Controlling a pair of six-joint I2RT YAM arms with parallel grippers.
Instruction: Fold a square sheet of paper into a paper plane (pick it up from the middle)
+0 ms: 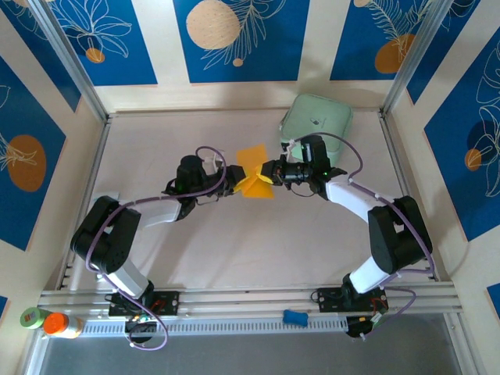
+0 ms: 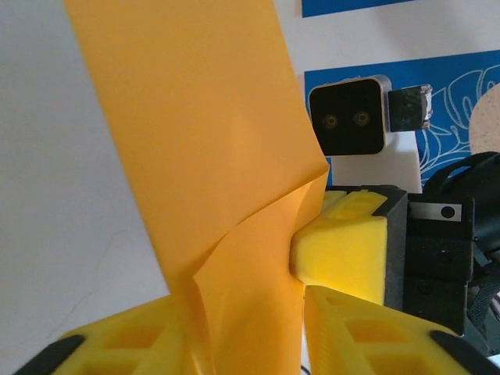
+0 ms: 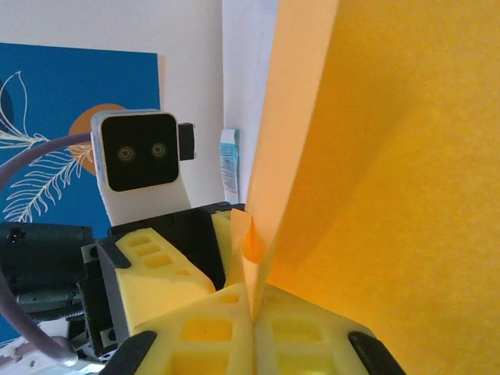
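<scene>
Clearly the whole job is being done in the air, above the pale surface (image 1: pixel 234 250), so that both sides of the paper can be reached and nothing presses it flat. The mint-green case (image 1: pixel 316 117) lies on the far side of the right fingers, well apart from the work and not part of this step.

The square sheet of paper (image 1: pixel 254 176) hangs between the two sets of fingers, off the surface. It already has a soft fold in it: one broad flap rises above the fingers while a second panel bends away below the pinch.

The right fingers (image 3: pixel 258 320) are pressed tight together on an edge of the sheet, the paper coming straight up out of the seam between them. That grip looks like the anchor, holding the sheet taut and upright so the other side can be worked.

The left fingers (image 1: pixel 233 185) stand partly apart, with the lower part of the sheet running down through the gap between them. From the left wrist view the paper is not visibly squeezed there. I judge they are set around the fold line, just beside the right fingers, ready to pinch a crease.
</scene>
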